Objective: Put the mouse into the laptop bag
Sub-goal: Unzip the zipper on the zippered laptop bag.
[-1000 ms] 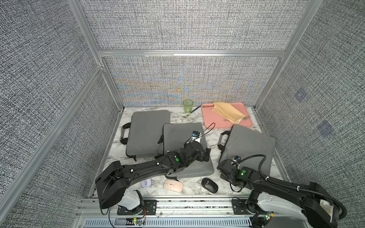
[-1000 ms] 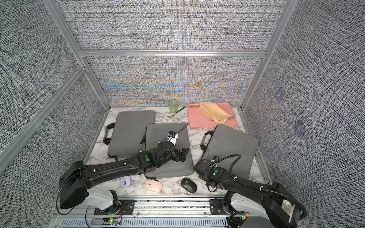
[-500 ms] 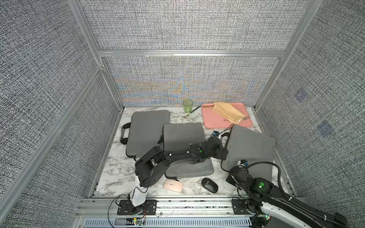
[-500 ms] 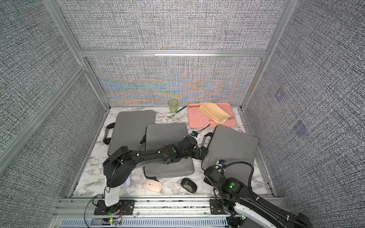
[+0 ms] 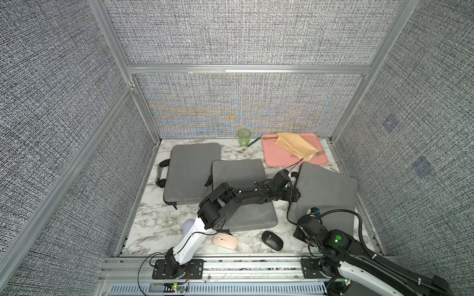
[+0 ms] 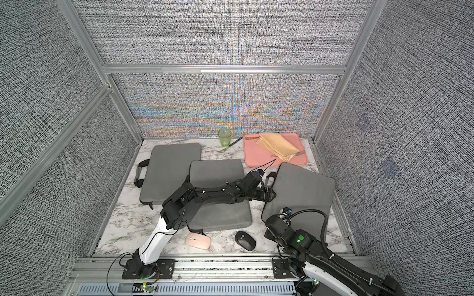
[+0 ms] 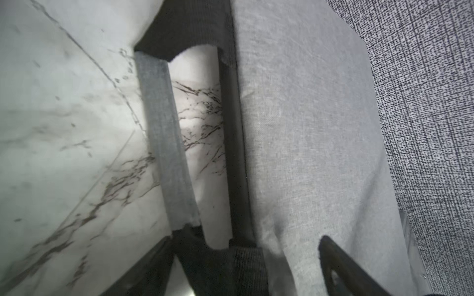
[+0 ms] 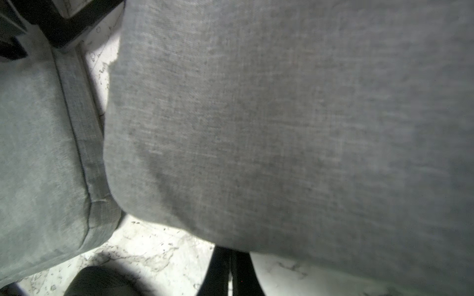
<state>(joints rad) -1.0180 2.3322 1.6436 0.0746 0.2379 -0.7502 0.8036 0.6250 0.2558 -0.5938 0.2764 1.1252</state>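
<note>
Lying on the table (image 5: 154, 225) at its near edge, black mouse (image 5: 272, 240) is outside every bag, pink mouse (image 5: 225, 242) just left. Right laptop bag (image 5: 325, 194) lies beyond. Left tool (image 5: 295, 196): fingers apart at that bag's handle (image 7: 164, 143). Right tool (image 8: 230, 258): fingers together at the bag's near edge.

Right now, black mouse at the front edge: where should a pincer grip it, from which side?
Grip the black mouse across its narrow width at mid-body, coming straight down from above. It lies flat on the marble table with a low domed top, so likely only its two long sides give purchase. The right pincer is nearest.
</note>
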